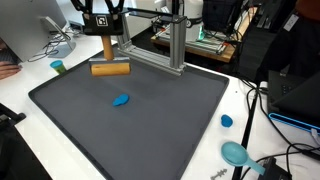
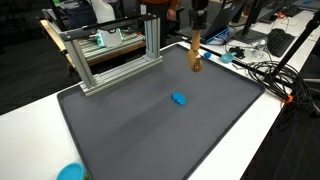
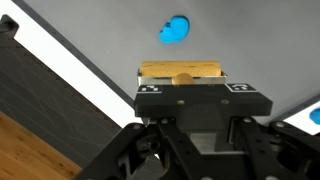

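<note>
Fingers point(image 3: 152, 90) clamped on a wooden roller by its handle. The roller hangs high over the far edge of the mat point(image 1: 60, 100), beside the frame point(image 1: 175, 45) — clear of the mat. Judged: wood — stiff, light, not fragile, but smooth enough to pivot in a narrow pinch. A handle hold seems best. Blue piece point(image 1: 121, 100) lies apart, mid-mat.

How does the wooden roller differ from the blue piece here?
The wooden roller is tan; the blue piece is bright blue. The wooden roller is a long cylinder with a handle; the blue piece a smaller rounded lump. The wooden roller is clamped in the gripper; the blue piece lies free on the mat.
</note>
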You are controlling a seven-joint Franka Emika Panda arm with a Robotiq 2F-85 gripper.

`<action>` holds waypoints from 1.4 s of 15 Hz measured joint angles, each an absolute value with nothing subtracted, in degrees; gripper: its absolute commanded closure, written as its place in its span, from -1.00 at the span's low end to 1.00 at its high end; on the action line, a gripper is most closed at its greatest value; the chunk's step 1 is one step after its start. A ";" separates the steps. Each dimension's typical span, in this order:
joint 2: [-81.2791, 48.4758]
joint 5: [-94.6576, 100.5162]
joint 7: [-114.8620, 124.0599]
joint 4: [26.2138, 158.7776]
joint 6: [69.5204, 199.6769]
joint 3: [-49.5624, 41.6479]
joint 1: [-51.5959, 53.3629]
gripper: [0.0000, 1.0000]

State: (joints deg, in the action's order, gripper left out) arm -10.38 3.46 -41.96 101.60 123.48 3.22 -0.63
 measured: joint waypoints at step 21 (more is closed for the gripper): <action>-20.88 9.20 -74.78 99.46 122.94 3.47 -2.57 0.07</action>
State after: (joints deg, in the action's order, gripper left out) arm -20.88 9.20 -74.78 99.46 122.94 3.47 -2.57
